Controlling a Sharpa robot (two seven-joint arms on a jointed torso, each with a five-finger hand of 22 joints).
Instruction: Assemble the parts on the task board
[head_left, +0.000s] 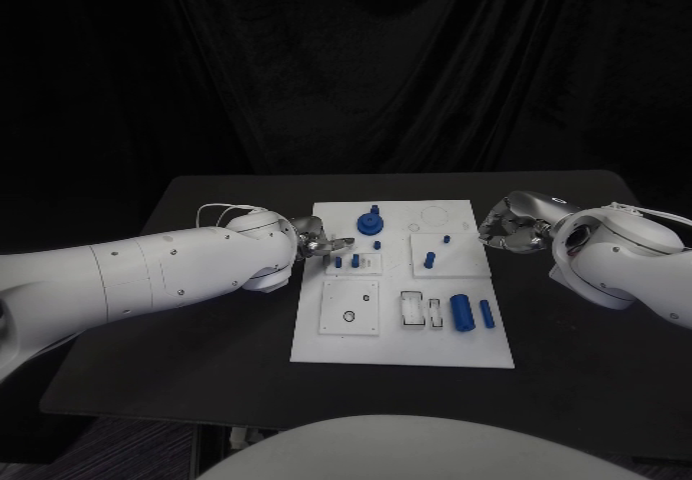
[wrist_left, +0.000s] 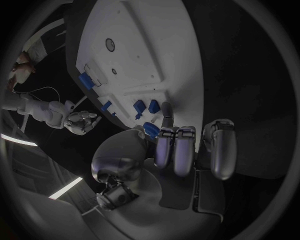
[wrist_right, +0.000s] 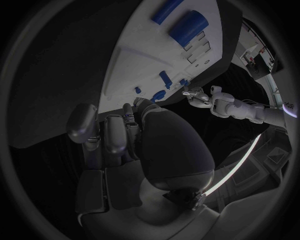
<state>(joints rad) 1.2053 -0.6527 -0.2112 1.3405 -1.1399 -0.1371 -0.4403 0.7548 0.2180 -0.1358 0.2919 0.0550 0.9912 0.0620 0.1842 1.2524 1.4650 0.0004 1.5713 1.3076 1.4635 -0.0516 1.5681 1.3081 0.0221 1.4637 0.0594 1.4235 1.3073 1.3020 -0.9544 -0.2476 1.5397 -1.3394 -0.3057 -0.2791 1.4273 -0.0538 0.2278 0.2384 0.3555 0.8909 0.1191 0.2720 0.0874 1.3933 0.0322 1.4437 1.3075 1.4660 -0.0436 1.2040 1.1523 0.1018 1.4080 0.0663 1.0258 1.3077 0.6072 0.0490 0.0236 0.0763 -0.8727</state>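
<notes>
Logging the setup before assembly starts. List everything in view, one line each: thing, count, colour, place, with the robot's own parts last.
table: one, black, under everything.
task board: one, white, middle of the table, long side running away from the robot.
round knobbed part: one, blue, far end of the board, left of centre.
large cylinder: one, blue, lying near the board's near right corner.
slim rod: one, blue, lying just right of the large cylinder.
small pegs: several, blue, mid-board; exact count unclear.
left hand: one, silver, at the board's left edge by the pegs, holding nothing visible.
right hand: one, silver, just off the board's right edge, fingers curled, nothing visible in it.
</notes>
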